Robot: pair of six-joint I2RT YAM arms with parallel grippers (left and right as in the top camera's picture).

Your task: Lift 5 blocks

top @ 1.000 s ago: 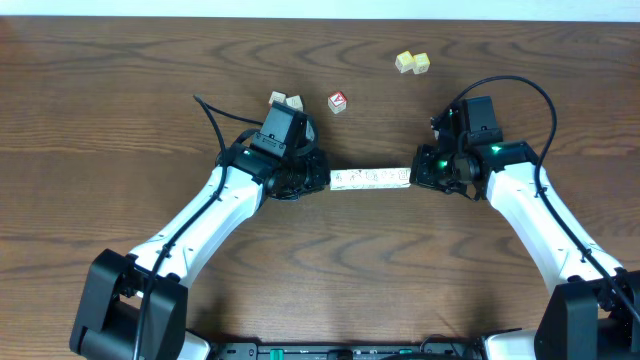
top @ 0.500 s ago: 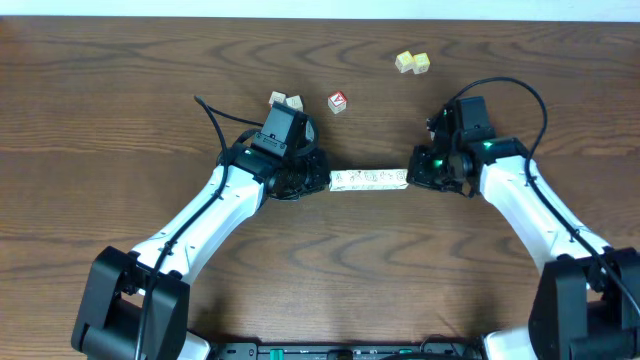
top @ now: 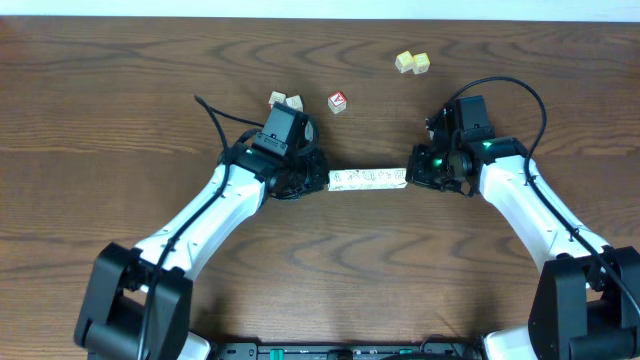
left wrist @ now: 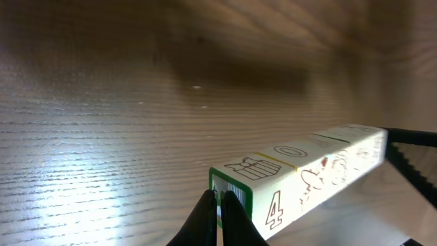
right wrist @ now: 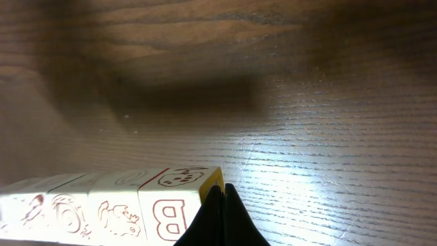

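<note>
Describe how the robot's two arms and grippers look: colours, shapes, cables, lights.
The left arm and right arm have white tubular links, black joints and bases, a looping black cable and green lights at the wrist. The left gripper and right gripper are thin, black and tapered to points.

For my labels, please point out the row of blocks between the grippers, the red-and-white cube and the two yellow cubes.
row of blocks [top: 368, 178]: overhead view, top of the middle block.
red-and-white cube [top: 338, 101]: overhead view, its top face.
yellow cubes [top: 404, 62]: overhead view, top of one cube.
</note>
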